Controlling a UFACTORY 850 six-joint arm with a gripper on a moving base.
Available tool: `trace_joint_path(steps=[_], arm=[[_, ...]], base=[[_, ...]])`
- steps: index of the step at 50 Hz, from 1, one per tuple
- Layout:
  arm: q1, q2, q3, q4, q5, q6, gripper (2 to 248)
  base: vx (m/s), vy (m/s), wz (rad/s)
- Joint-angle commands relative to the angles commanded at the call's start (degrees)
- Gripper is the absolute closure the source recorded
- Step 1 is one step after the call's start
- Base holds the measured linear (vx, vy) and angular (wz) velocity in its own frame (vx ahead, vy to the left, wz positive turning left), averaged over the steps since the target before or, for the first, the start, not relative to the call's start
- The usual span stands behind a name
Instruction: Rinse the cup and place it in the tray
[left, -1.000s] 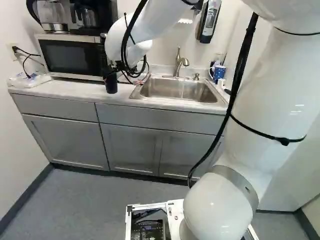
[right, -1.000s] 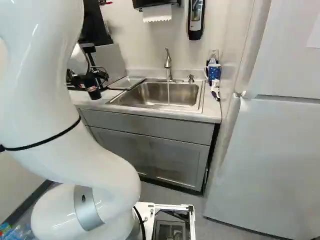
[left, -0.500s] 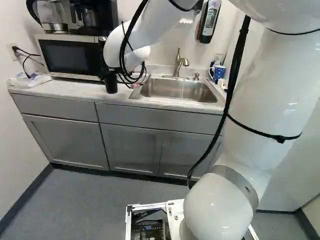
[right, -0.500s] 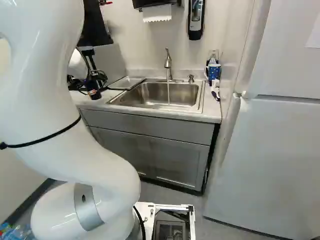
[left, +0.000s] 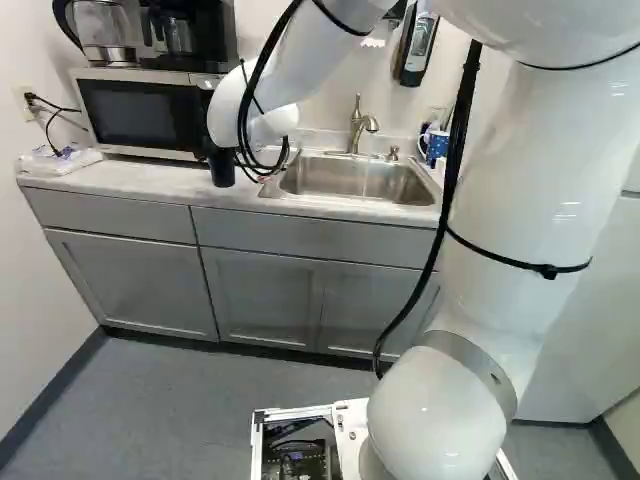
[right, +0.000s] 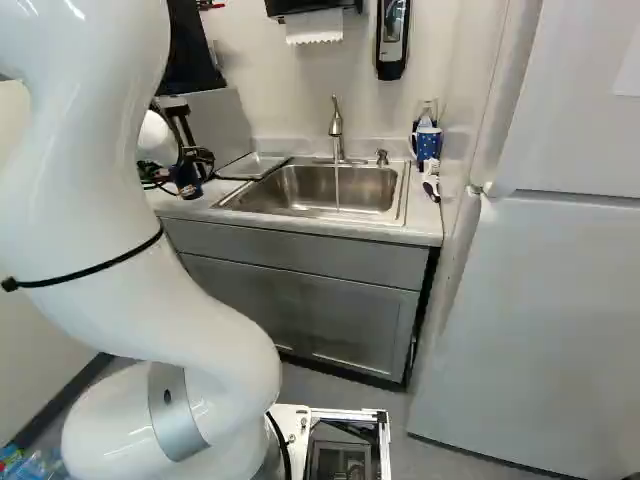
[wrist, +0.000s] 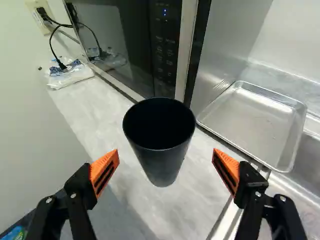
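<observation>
The gripper (wrist: 166, 156) is open, its fingers spread wide. The cup (wrist: 159, 167) stands upright on the counter (wrist: 185, 207), directly ahead of the gap, long axis apparently vertical; depth to the cup is hard to judge.

1. The countertop (wrist: 195, 205) is pale with soft grey marbling, and runs along the wall.
2. At the left of the left base view, a clear plastic bag (left: 60, 160) lies on it, beside the microwave (left: 140, 115).
3. The black cup (wrist: 162, 162) stands upright on it in front of the microwave — mouth up, near the counter's front edge.
4. The shallow metal tray (wrist: 250, 120) lies flat between microwave and sink (right: 370, 190), close against the sink's rim.
5. The steel sink is set into the top — faucet (right: 336, 125) behind.
6. Past the sink stands a blue mug (right: 429, 145), white-spotted.
</observation>
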Motion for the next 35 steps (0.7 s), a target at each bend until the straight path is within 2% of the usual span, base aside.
trace_joint_path(steps=[35], arm=[[0.17,-2.86,1.36,-2.89,10.44,0.0,3]], base=[[0.0,0.0,0.0]])
